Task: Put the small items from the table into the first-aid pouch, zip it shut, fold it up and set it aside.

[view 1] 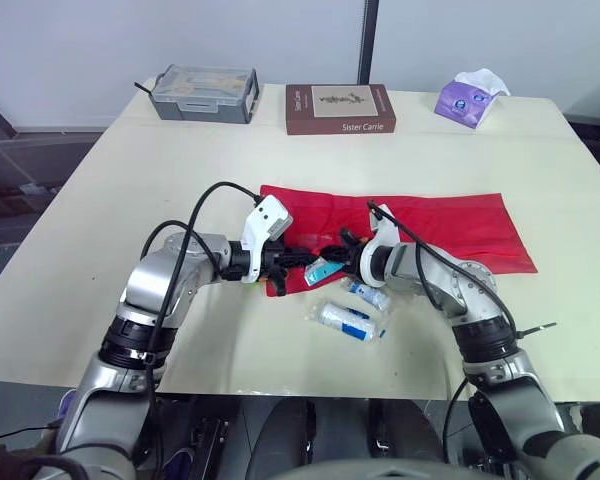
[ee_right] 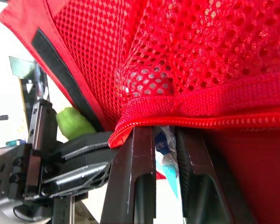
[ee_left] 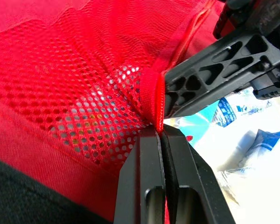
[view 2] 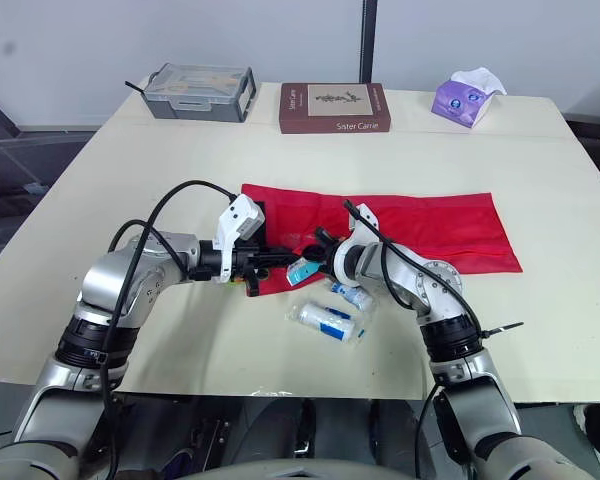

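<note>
From the head, the red first-aid pouch [view 1: 430, 225] lies flat on the table [view 1: 100, 200], with two wrapped items [view 1: 347, 320] just beside its near edge. Left wrist: the left gripper [ee_left: 161, 135] is pinched tight on the pouch's zipper edge. Right wrist: the right gripper [ee_right: 164, 140], fingers barely parted, is at that edge.

Count on the table top, as we see it:

- Red mesh pouch [view 1: 430, 225]: 1.
- Small wrapped items: 3 in all. We log 1 teal packet [view 1: 325, 270], 1 blue-and-white packet [view 1: 367, 293] and 1 clear-wrapped roll [view 1: 345, 320].
- Grey lidded case [view 1: 203, 93]: 1.
- Brown book [view 1: 339, 108]: 1.
- Purple tissue pack [view 1: 470, 98]: 1.
- Green item: 1.
- Grippers: 2, the left gripper [view 1: 300, 260] and the right gripper [view 1: 342, 248].

We tally 8 loose things, of 6 kinds.
</note>
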Controlling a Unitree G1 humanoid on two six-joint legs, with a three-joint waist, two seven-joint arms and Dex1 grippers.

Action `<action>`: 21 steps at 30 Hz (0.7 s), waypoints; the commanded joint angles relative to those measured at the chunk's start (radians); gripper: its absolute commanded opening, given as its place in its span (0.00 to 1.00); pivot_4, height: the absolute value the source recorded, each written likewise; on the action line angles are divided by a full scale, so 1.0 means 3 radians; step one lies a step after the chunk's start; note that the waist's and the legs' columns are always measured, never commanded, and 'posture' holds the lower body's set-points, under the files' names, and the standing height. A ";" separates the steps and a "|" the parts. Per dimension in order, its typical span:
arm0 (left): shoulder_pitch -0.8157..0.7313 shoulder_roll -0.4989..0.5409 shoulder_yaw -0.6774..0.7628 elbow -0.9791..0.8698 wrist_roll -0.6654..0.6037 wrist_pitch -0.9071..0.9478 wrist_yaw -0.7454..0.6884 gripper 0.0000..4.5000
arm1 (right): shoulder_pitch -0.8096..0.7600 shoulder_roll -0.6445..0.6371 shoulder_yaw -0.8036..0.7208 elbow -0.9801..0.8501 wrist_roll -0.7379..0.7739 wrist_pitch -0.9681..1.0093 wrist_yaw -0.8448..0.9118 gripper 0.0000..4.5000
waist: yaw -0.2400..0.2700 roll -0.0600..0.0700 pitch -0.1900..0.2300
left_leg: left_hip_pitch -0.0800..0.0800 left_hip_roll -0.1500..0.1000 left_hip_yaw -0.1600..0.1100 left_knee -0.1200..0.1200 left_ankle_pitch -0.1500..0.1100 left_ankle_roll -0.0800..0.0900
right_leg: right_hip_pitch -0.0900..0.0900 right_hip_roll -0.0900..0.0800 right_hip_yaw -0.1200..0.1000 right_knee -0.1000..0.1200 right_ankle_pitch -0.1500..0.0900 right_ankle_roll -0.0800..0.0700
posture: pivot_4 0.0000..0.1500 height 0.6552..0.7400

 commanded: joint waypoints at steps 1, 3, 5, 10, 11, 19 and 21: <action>-0.0063 0.0035 -0.0083 0.0137 0.0030 -0.0200 -0.0127 0.00 | -0.0072 -0.0025 -0.0088 -0.0143 -0.0255 0.0139 0.0457 0.23 | 0.0003 0.0001 0.0000 | 0.0000 0.0000 0.0000 0.0000 0.0000 0.0000 | 0.0000 0.0000 0.0000 0.0000 0.0000 0.0000 | 1.00 1.00; -0.0135 0.0057 -0.0112 0.0306 0.0083 -0.0325 -0.0182 0.00 | -0.0040 -0.0250 -0.0016 -0.0375 -0.0634 0.0259 0.0910 0.42 | 0.0006 0.0001 0.0001 | 0.0000 0.0000 0.0000 0.0000 0.0000 0.0000 | 0.0000 0.0000 0.0000 0.0000 0.0000 0.0000 | 1.00 1.00; -0.0203 0.0088 -0.0155 0.0493 0.0160 -0.0477 -0.0254 0.00 | -0.0018 -0.0648 0.0159 -0.0739 -0.1181 0.0346 0.1472 0.61 | 0.0018 0.0008 0.0004 | -0.0002 -0.0003 0.0000 0.0000 0.0000 0.0000 | 0.0000 -0.0001 -0.0001 -0.0001 0.0000 0.0000 | 1.00 1.00; -0.0350 0.0134 -0.0226 0.0828 0.0278 -0.0757 -0.0399 0.00 | 0.0082 -0.1313 0.0280 -0.1536 -0.1811 0.0352 0.2525 0.68 | 0.0001 0.0009 0.0004 | -0.0002 -0.0011 -0.0002 -0.0002 0.0000 0.0001 | -0.0001 0.0000 0.0007 -0.0003 -0.0001 0.0001 | 1.00 1.00; -0.0374 0.0132 -0.0234 0.0870 0.0290 -0.0787 -0.0421 0.00 | 0.0083 -0.1379 0.0310 -0.1636 -0.1906 0.0356 0.2649 0.68 | 0.0002 0.0010 0.0005 | -0.0002 -0.0009 -0.0002 -0.0002 0.0000 0.0001 | -0.0001 0.0002 0.0008 -0.0003 -0.0001 0.0001 | 1.00 1.00; -0.0474 0.0097 -0.0267 0.1007 0.0353 -0.0901 -0.0540 0.00 | -0.0108 -0.1377 0.1019 -0.1589 -0.3212 0.0151 0.3260 0.13 | 0.0009 0.0010 0.0004 | -0.0001 0.0003 0.0000 -0.0002 0.0000 0.0001 | -0.0003 0.0013 0.0012 -0.0003 -0.0001 0.0000 | 1.00 1.00; -0.0484 0.0090 -0.0264 0.1004 0.0362 -0.0906 -0.0560 0.00 | -0.0165 -0.1309 0.1148 -0.1442 -0.3486 0.0108 0.3372 0.00 | 0.0009 0.0010 0.0004 | -0.0002 0.0001 0.0001 -0.0002 0.0000 0.0001 | -0.0003 0.0013 0.0013 -0.0003 -0.0001 0.0001 | 1.00 1.00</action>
